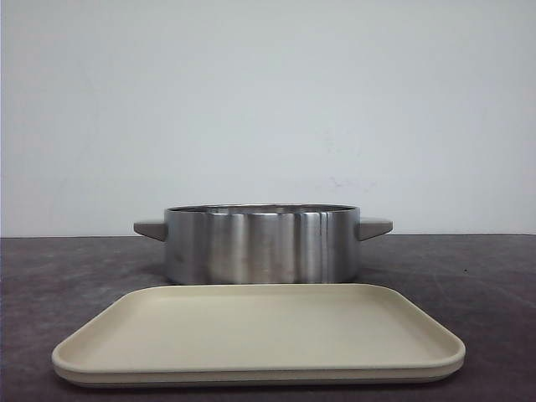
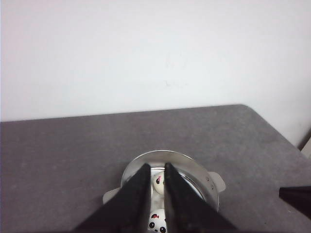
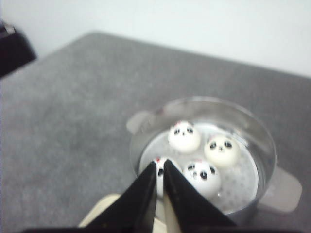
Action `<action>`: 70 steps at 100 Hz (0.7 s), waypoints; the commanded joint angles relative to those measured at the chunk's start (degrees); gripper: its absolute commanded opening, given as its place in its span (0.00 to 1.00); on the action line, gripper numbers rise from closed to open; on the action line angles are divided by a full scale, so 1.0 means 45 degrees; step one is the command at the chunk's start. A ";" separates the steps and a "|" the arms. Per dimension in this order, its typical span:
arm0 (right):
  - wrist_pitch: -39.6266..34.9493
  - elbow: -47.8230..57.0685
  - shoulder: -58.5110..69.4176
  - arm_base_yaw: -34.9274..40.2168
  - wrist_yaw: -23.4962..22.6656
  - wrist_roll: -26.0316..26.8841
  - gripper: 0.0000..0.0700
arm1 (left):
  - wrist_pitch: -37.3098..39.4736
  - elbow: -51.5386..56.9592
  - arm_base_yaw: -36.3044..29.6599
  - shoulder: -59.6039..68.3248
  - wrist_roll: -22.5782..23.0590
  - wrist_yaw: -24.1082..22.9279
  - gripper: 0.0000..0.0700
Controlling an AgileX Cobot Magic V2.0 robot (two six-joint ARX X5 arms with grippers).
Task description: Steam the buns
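Bench [image 1: 67, 268] surface dark grey, white wall behind. Front view: neither arm visible. Steel pot [image 1: 261, 244] w/ two grey side handles stands at centre, behind a beige tray [image 1: 260, 335] that lies nearest the camera; tray surface bare, pot and tray just apart. Pot interior not visible from front view, so buns hidden there. Left end effector [image 2: 156, 187]: high above the pot, black fingers [image 2: 138, 194] close together w/ narrow gap only, nothing between them. Through that gap two buns seen inside pot, one [image 2: 159, 181] further, one [image 2: 156, 221] nearer, partly covered by fingers. Right end effector [image 3: 160, 177]: also above the pot rim, fingers nearly closed, slim gap, gripping nothing. Right wrist view shows all four buns [image 3: 201, 160] on perforated steamer plate [image 3: 243, 187] inside pot: white domes w/ black panda ears and eyes, faces up. Three clear, sitting close in a cluster; fourth [image 3: 160, 170] partly hidden behind right fingertips. Corner of the tray visible under right fingers. View slightly blurred; whether buns touch each other — cannot tell.
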 commanded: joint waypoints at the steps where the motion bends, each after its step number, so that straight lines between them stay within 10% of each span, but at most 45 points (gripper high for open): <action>1: 0.0136 0.0248 0.0044 0.0136 0.0015 -0.0136 0.02 | -0.0199 0.0165 -0.0083 0.0189 0.0112 -0.0058 0.00; 70: 0.0160 0.0253 -0.0010 0.0136 0.0024 -0.0131 0.02 | -0.0612 0.0170 -0.0083 0.0073 0.0117 -0.0053 0.00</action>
